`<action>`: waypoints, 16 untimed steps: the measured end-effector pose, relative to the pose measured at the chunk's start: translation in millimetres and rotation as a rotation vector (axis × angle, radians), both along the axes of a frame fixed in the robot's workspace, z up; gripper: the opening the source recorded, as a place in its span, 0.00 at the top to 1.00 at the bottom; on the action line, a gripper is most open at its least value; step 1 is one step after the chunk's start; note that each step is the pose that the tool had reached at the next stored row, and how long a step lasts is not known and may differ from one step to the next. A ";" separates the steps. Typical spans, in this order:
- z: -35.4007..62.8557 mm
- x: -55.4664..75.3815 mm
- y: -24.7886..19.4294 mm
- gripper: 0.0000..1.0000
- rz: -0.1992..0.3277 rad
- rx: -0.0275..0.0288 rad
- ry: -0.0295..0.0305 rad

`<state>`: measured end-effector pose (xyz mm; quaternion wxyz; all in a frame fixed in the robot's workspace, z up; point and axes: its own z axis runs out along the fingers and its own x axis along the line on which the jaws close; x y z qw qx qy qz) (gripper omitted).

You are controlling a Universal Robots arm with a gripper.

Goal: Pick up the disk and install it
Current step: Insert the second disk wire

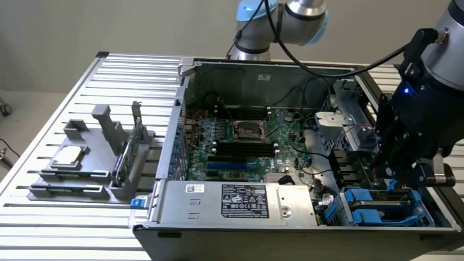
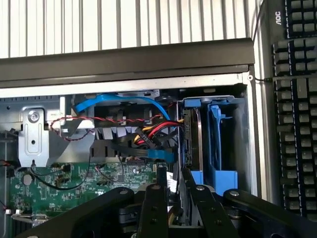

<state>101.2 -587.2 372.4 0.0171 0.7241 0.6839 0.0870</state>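
Black gripper [image 1: 406,166] is down inside the open grey metal PC tower case [image 1: 217,70], at the drive-bay corner on the exterior view's right. Case lies on a slatted metal worktop [image 1: 65,98].

Disk: silver-grey hard drive in a bright blue plastic carrier [image 2: 190,144] sits edge-on in the blue drive cage [image 1: 381,209], in the slot nearest the cable side. The neighbouring slot holds only an empty blue carrier frame [image 2: 216,144]. In the wrist view the drive's edge runs straight down between the two black fingers [image 2: 152,210], which are part open, so I read the grip as not yet clamped on the disk, with the disk partly in the bay. Can't tell whether it's fully seated.

Risks from here:
- Red, yellow and black power wires [image 2: 148,134] and the blue SATA cable [image 2: 116,99] hang right beside the slot; any sideways drift could snag or pinch them.
- Slight tilt of the carrier against the cage rails could jam it halfway.
- Green motherboard [image 1: 239,136] is off to the left of the fingers.

Black keyboard [image 2: 292,99] lies outside the case.
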 end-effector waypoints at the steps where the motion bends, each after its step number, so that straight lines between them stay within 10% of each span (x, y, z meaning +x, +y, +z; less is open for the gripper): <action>1: 1.5 1.5 0.3 0.74 0.000 -0.0008 0.0013; 16: -4.4 12.7 1.9 0.74 0.004 -0.0044 0.0040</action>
